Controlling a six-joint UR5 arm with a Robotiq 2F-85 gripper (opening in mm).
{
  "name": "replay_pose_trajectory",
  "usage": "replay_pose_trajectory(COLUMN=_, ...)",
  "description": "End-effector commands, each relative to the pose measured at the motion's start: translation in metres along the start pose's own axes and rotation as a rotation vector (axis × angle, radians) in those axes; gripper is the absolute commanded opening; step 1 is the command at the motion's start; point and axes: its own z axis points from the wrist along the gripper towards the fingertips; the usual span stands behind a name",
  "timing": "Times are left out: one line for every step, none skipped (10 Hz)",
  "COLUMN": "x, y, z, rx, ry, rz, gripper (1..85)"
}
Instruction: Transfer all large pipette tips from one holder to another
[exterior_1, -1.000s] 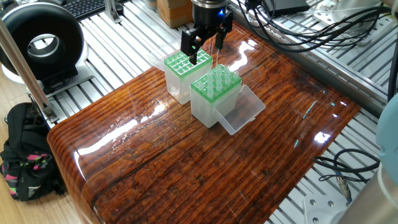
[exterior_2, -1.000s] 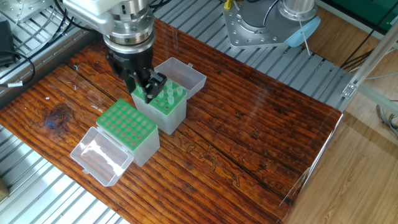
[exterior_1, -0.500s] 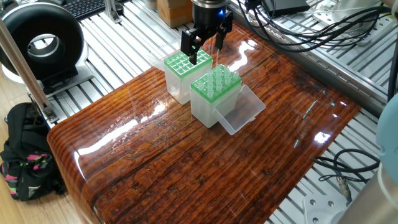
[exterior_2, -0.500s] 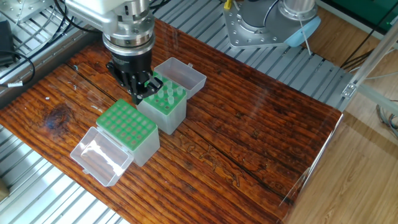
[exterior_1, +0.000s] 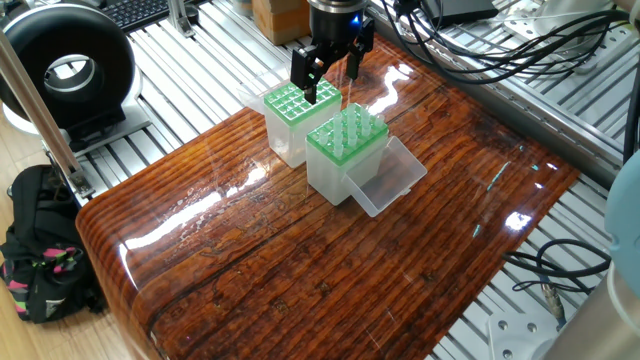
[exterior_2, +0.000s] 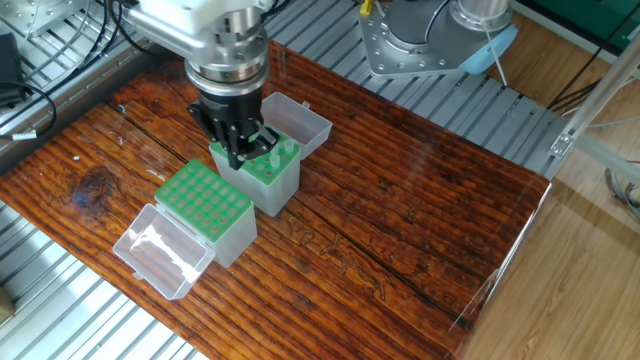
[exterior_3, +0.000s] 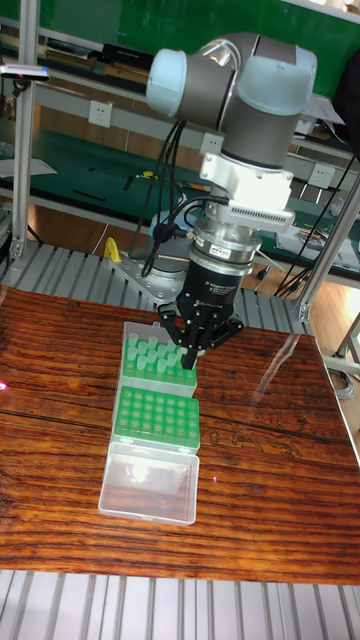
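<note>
- One fixed view: black two-finger gripper (exterior_1: 329, 78) hangs above the far green-topped clear holder box (exterior_1: 288, 122); translucent whitish large pipette tips (exterior_1: 348, 129) stand in the near matching box (exterior_1: 344, 157).
- Other fixed view: gripper (exterior_2: 243, 152) above the tips (exterior_2: 272, 161) in the far box (exterior_2: 266, 179).
- Tall fixed view: jaws look nearly together; grip cannot be told. Glossy brown wooden desk (exterior_3: 270, 470).

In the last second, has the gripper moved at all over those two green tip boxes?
Yes. In the other fixed view the gripper has shifted right, toward the open lid, judged against the tip box beneath it, which stayed put.
</note>
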Motion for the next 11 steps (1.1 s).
replay_pose_trajectory(x=0.004, y=0.004, z=-0.003, rx=0.004, ry=0.006, rz=-0.004, gripper=1.0)
replay_pose_trajectory(x=0.003, y=0.004, z=-0.002, rx=0.0, ry=0.005, rz=-0.003, gripper=1.0)
replay_pose_trajectory(x=0.002, y=0.002, z=0.0, rx=0.001, ry=0.005, rz=-0.003, gripper=1.0)
replay_pose_trajectory(x=0.002, y=-0.004, z=-0.001, rx=0.011, ry=0.01, rz=-0.009, gripper=1.0)
replay_pose_trajectory(x=0.002, y=-0.007, z=-0.003, rx=0.007, ry=0.019, rz=-0.01, gripper=1.0)
replay_pose_trajectory(x=-0.001, y=-0.016, z=-0.006, rx=0.011, ry=0.021, rz=-0.014, gripper=1.0)
replay_pose_trajectory(x=-0.009, y=-0.027, z=-0.004, rx=0.007, ry=0.006, rz=0.008, gripper=1.0)
replay_pose_trajectory(x=-0.026, y=-0.037, z=0.005, rx=0.004, ry=-0.055, rz=0.018, gripper=1.0)
replay_pose_trajectory(x=-0.021, y=-0.034, z=0.007, rx=-0.002, ry=-0.043, rz=0.035, gripper=1.0)
replay_pose_trajectory(x=-0.016, y=-0.034, z=0.006, rx=0.003, ry=-0.022, rz=0.024, gripper=1.0)
replay_pose_trajectory(x=-0.003, y=-0.031, z=0.004, rx=-0.004, ry=0.031, rz=0.003, gripper=1.0)
